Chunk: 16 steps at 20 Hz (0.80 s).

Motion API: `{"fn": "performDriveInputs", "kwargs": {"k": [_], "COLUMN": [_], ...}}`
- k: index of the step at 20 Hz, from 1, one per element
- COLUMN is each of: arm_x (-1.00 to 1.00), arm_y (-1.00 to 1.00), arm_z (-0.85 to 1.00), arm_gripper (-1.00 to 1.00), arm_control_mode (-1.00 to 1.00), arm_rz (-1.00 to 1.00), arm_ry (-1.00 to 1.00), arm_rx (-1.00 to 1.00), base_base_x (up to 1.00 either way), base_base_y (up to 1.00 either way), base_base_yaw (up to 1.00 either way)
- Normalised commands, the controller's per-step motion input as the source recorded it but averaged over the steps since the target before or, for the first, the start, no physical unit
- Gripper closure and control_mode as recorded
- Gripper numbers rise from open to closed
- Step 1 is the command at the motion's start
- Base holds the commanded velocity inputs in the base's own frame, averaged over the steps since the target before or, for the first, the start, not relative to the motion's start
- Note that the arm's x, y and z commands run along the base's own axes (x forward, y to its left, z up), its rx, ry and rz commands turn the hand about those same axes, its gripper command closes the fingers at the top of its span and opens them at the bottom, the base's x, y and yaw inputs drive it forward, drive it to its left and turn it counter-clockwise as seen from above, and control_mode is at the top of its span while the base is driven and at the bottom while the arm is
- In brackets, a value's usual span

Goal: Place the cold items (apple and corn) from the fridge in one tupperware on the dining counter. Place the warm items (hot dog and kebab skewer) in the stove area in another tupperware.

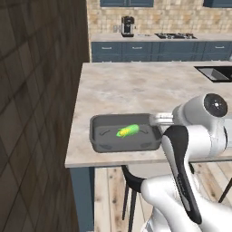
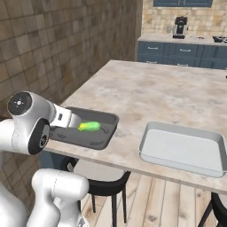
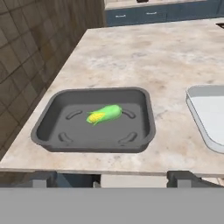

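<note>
A green and yellow corn [image 3: 104,114] lies in the middle of a dark grey tupperware [image 3: 48,119] near the front left corner of the dining counter [image 3: 144,57]. The same corn [image 1: 128,131] [image 2: 89,126] sits in that dark tupperware [image 1: 100,146] [image 2: 108,128] in both base views. My gripper [image 3: 113,178] hangs open just off the counter's front edge, short of the tupperware, with nothing between its fingers. A second, light grey tupperware [image 2: 181,148] [image 3: 210,116] stands empty to the right. The apple, hot dog and kebab skewer are out of view.
A tiled wall [image 1: 36,113] runs close along the counter's left side. A dark stool [image 1: 131,179] stands under the counter's front edge. A sink [image 1: 217,72] is set into the counter's far right. Behind are blue cabinets with a coffee machine [image 1: 128,26] and a stove [image 1: 176,35].
</note>
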Motion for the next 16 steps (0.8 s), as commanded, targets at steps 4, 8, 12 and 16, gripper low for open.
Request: {"fn": "performDriveInputs", "kwargs": {"k": [4, 8, 12, 16], "arm_x": [-0.83, -0.61, -0.05, -0.03], "arm_y": [-0.02, -0.01, 0.0, 0.0], "arm_z": [0.43, 0.14, -0.01, 0.0], "arm_gripper": [-1.0, -1.0, -1.0, -1.0], "arm_control_mode": [-1.0, -1.0, -1.0, 1.0], "arm_rz": [0.0, 0.0, 0.0, 0.0], "arm_ry": [-0.18, -0.05, 0.01, 0.0], "arm_rx": [0.02, 0.0, 0.0, -0.01], "base_base_x": [0.0, 0.0, 0.0, -0.32], "base_base_y": [0.0, 0.0, 0.0, -0.05], "base_base_yaw": [0.0, 0.0, 0.0, -0.01]}}
